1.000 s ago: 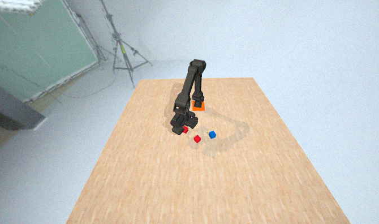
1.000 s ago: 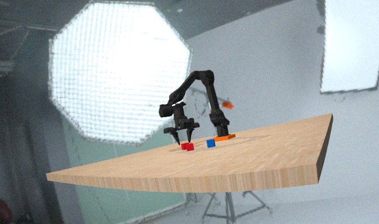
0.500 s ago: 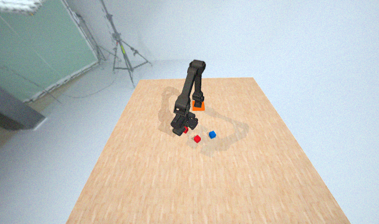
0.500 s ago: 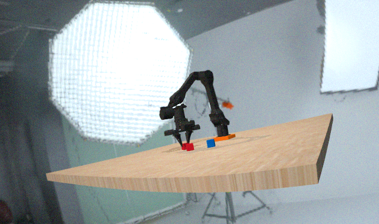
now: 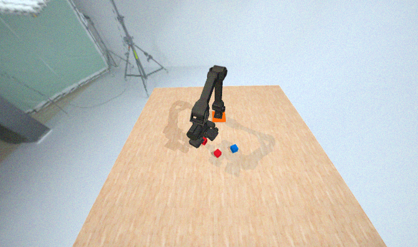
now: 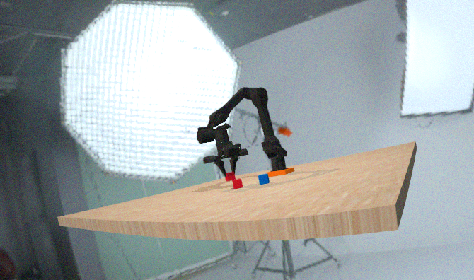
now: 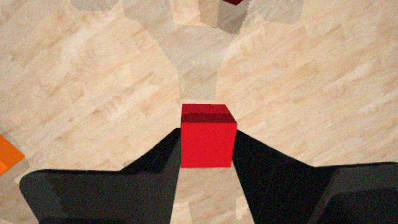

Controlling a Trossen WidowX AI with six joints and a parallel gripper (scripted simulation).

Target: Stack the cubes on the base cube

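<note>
My gripper (image 5: 201,142) (image 6: 228,172) (image 7: 205,133) is low at the table (image 5: 208,203) (image 6: 306,205) and shut on a red cube (image 5: 204,141) (image 6: 230,176) (image 7: 208,140), one black finger on each side of it. The cube is level and sits at or just above the table top. A second red cube (image 5: 217,153) (image 6: 237,183) lies loose a little in front of it; only its edge (image 7: 235,1) shows at the top of the wrist view. A blue cube (image 5: 234,148) (image 6: 263,179) stands on the table to the right of both.
The arm's orange base plate (image 5: 219,117) (image 6: 281,172) (image 7: 7,155) lies behind the cubes. The arm rises from it and bends over the held cube. The wooden table stretches far toward the front and to both sides.
</note>
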